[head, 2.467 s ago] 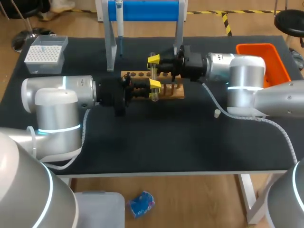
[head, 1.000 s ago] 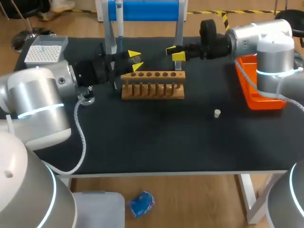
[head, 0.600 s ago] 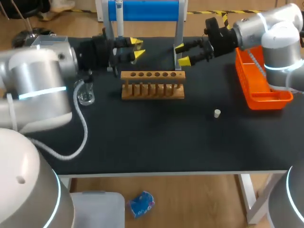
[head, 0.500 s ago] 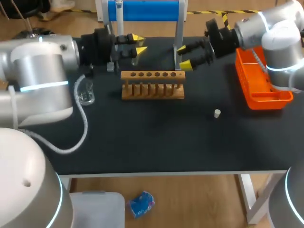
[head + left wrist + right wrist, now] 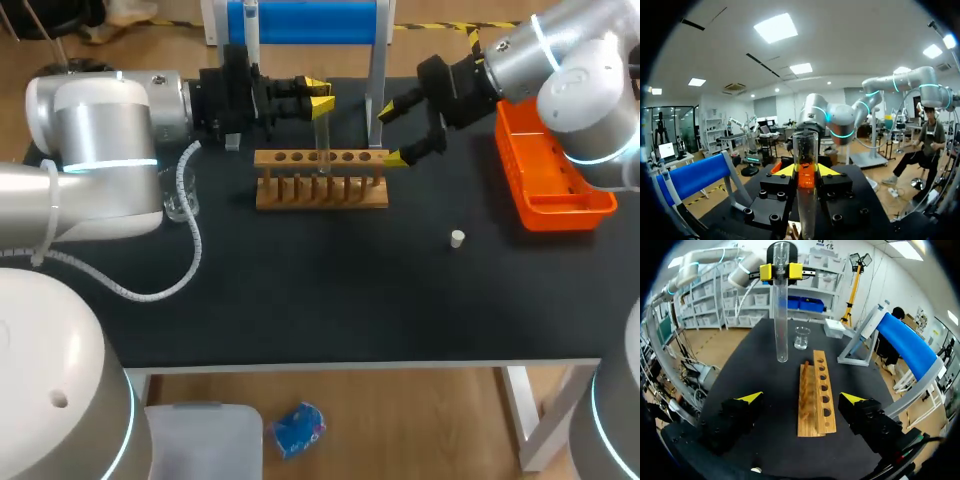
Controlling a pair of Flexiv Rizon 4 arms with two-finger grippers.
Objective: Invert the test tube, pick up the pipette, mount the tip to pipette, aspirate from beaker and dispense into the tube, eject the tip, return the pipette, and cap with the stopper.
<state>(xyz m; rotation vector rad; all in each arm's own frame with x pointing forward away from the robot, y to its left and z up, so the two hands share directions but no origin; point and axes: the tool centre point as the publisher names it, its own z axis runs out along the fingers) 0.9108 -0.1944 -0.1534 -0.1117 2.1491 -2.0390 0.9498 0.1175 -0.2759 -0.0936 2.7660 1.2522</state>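
- The table [image 5: 330,300] is covered edge to edge with a matte black mat, and the wooden rack [image 5: 320,182] is taken here as the landmark, set toward the back at the middle.
- A stand [image 5: 310,22] with a smooth blue bar on grey legs is placed just behind the rack; a pipette [image 5: 251,35] is hung on it, behind the rack's left end.
- A glossy orange plastic bin [image 5: 548,165], rectangular and open-topped, is set well to the right of the rack.
- The rack is a flat plank with one row of round holes, carried over a row of pegs.
- The right gripper [image 5: 801,398] is spread wide with nothing between its fingers, and is held just off the rack's right end, pointed along it.
- The left gripper [image 5: 322,98] is closed on the tube [image 5: 322,135] near its rim, above the rack's middle.
- The tube is clear glass, straight and upright with the open mouth up; its rounded end is shown clear of the rack in the right wrist view, and nothing can be made out inside it.
- A clear glass beaker [image 5: 178,205] is stood to the left of the rack, partly hidden by the left arm's cable.
- A small pale stopper [image 5: 457,238] is seen on the mat in front of the rack, off to its right.
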